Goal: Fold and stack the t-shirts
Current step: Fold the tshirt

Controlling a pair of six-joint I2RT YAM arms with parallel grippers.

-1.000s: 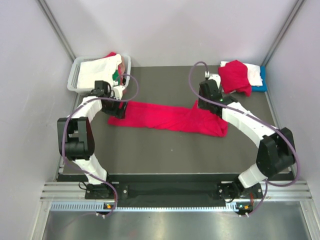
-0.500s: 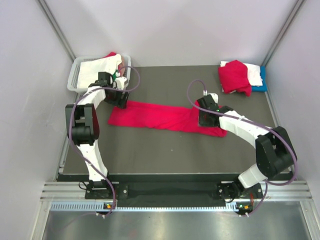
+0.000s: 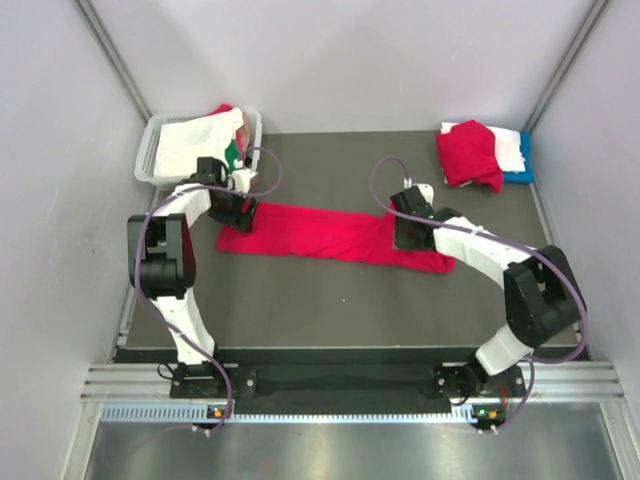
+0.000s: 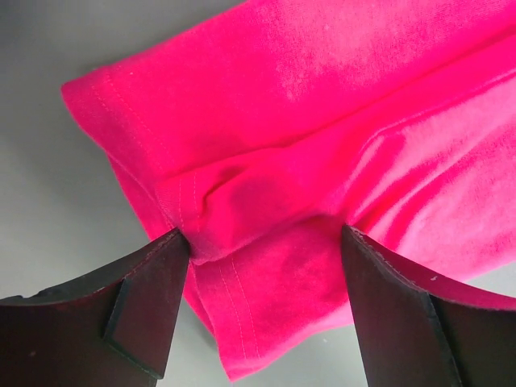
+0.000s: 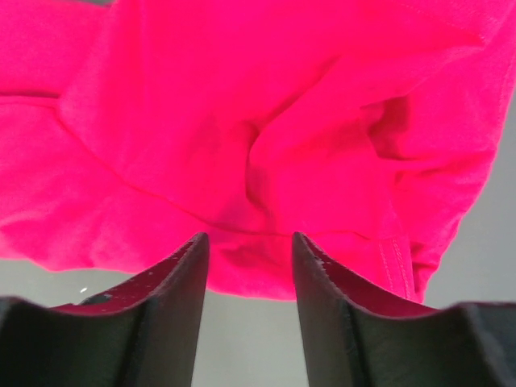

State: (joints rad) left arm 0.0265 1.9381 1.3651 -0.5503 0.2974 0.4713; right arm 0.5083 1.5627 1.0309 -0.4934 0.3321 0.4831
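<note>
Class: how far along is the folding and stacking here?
Done: a folded red t-shirt tops a white one and a blue one, far right. In hand: the long red t-shirt strip, with left gripper and right gripper open at its ends. Left: cross-folding, stacking it, then the clothes in the tub.

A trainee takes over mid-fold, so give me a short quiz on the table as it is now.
1. True or false: the long shirt lies inside the tub.
2. Which colour tops the stack at the far right? A red, B blue, C white.
3. Fill in: the left gripper and the right gripper are both ___.
Key: 1 false; 2 A; 3 open.
</note>
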